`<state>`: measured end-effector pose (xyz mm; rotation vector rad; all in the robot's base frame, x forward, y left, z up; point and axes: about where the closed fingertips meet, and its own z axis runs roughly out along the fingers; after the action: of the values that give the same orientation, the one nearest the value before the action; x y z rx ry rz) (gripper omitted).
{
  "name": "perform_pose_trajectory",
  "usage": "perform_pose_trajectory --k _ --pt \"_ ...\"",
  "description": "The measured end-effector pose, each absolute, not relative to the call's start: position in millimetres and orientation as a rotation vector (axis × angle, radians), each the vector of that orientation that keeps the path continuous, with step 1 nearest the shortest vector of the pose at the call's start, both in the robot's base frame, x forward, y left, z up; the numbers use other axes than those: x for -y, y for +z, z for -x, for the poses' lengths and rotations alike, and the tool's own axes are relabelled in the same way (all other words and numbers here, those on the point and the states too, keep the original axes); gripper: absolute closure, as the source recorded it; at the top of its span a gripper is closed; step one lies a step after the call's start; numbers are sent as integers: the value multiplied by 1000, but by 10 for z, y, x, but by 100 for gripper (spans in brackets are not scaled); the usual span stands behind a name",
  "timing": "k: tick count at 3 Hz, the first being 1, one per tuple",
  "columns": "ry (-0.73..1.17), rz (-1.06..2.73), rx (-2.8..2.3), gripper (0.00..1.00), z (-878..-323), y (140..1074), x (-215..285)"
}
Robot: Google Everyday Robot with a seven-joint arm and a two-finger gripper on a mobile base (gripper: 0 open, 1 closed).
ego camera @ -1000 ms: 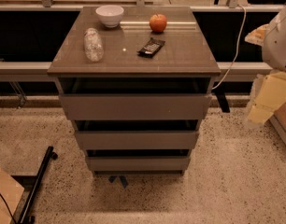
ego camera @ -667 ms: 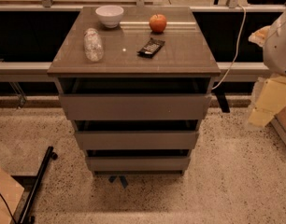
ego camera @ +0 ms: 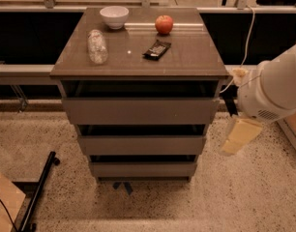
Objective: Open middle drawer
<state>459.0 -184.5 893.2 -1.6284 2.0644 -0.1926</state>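
Note:
The cabinet (ego camera: 138,57) has three grey-brown handleless drawer fronts. The middle drawer (ego camera: 140,145) is the second one, between the larger top front (ego camera: 140,111) and the narrow lowest front (ego camera: 142,169). A dark gap shows above it and its tray is hidden. My arm's white body (ego camera: 276,88) comes in from the right edge. The gripper (ego camera: 240,135), a pale yellowish piece, hangs below it just right of the cabinet, level with the middle drawer and apart from it.
On the cabinet top lie a white bowl (ego camera: 114,16), a clear plastic bottle on its side (ego camera: 97,46), a red apple (ego camera: 164,24) and a dark snack packet (ego camera: 157,49). A white cable (ego camera: 245,37) hangs at the right. A black bar (ego camera: 39,191) lies on the floor at the left.
My arm has moved left and down, bringing the gripper from beyond the cabinet's right side to close beside the middle drawer. The drawers have not moved.

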Motion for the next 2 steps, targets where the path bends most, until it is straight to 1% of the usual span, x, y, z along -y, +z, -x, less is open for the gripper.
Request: perform_pose_trajectory --k 1,2 --pt "-175 1623 -2057 0 -4785 8561 1760" --pt "-179 1618 -2051 0 -4804 8566 1757"
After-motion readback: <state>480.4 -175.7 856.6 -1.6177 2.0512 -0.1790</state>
